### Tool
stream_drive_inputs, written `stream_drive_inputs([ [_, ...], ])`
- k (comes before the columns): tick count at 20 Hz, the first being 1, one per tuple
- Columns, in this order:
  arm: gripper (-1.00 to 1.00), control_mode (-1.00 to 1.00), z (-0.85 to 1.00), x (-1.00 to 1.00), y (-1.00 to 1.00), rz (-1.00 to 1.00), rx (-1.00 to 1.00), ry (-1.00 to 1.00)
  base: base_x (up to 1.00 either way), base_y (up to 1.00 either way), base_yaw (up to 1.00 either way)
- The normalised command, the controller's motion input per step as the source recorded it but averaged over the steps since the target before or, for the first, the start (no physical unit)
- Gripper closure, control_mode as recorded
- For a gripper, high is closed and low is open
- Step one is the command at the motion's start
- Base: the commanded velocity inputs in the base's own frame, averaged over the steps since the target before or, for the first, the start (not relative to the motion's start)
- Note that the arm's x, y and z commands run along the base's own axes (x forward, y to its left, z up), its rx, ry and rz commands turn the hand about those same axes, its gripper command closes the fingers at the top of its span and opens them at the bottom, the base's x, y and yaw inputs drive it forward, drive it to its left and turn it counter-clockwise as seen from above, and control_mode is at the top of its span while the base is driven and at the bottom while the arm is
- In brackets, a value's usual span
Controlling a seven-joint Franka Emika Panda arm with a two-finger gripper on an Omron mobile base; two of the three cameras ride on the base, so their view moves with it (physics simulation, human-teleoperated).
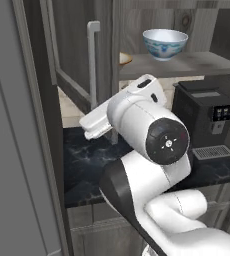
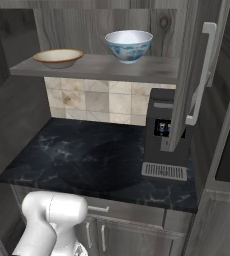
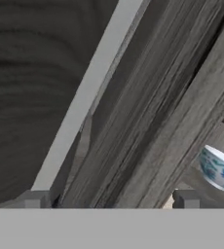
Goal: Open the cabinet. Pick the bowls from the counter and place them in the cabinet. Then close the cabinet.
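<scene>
Grey-brown wood-grain doors of the cabinet stand swung out on both sides, and both bowls already sit upright on its wooden shelf: the deep white bowl with blue pattern toward the right, mouth up, and the wider cream bowl with an orange-brown rim well apart from it at the left end. The black marble-look counter below carries no bowl, just a dark coffee machine, so the opening and stowing look done and closing the doors looks like what remains. The left door's silver bar handle runs vertically, its long axis up and down, and crosses the hand view as a pale slanted bar. The gripper faces that door, fingers spread wide, holding nothing
</scene>
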Motion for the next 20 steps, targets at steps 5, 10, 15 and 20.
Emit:
stream_drive_inputs([
  [5,-1.00,-1.00,0.00,0.71,-1.00,0.00,0.04,0.06,0.00,0.00,0.00],
  [10,-1.00,-1.00,0.00,0.88,-1.00,0.00,0.04,0.07,0.00,0.00,0.00],
  [15,-1.00,-1.00,0.00,1.00,-1.00,0.00,0.08,0.04,0.00,0.00,0.00],
  [20,-1.00,-1.00,0.00,1.00,-0.98,-0.01,0.13,0.00,0.00,0.00,0.00],
])
